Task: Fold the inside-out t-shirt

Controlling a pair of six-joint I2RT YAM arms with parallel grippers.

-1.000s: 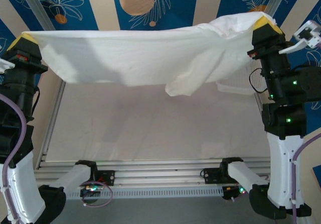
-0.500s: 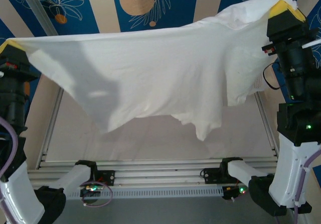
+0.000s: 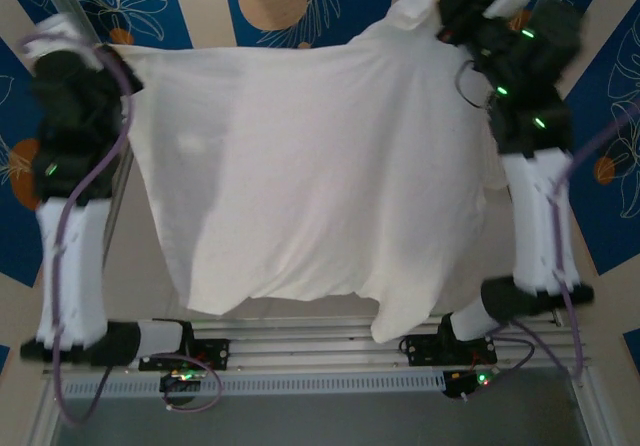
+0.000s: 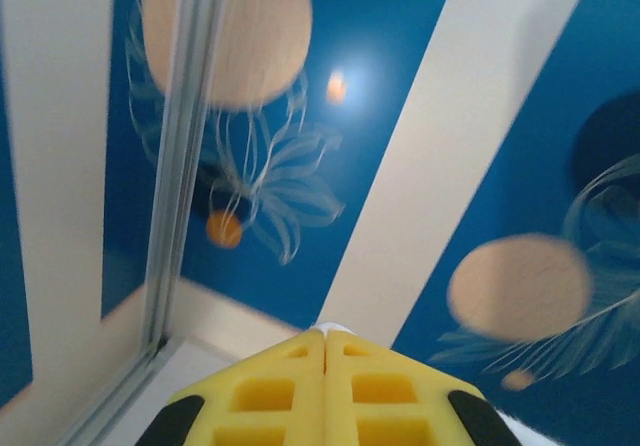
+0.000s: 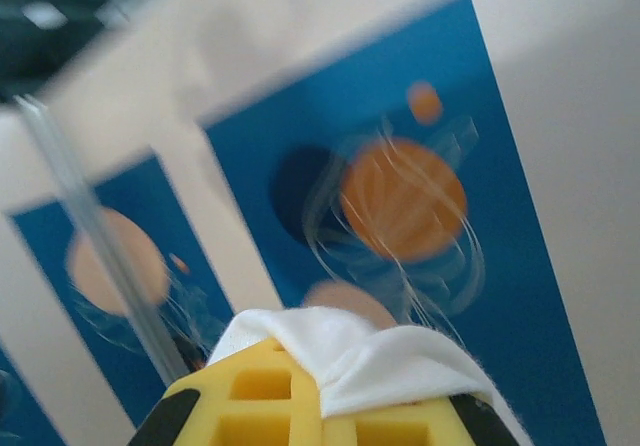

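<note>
t-shirt (image 3: 320, 166) lowered slightly; left pincer (image 4: 325, 341), right pincer (image 5: 322, 406) clamp it

place: robot lab | cues: aluminium frame rails (image 3: 320, 341), patterned backdrop (image 3: 270, 1)

The t-shirt (image 3: 320, 166) hides most of the table (image 3: 135, 256). The left gripper (image 4: 325, 341) is cut off at the bottom.
</note>
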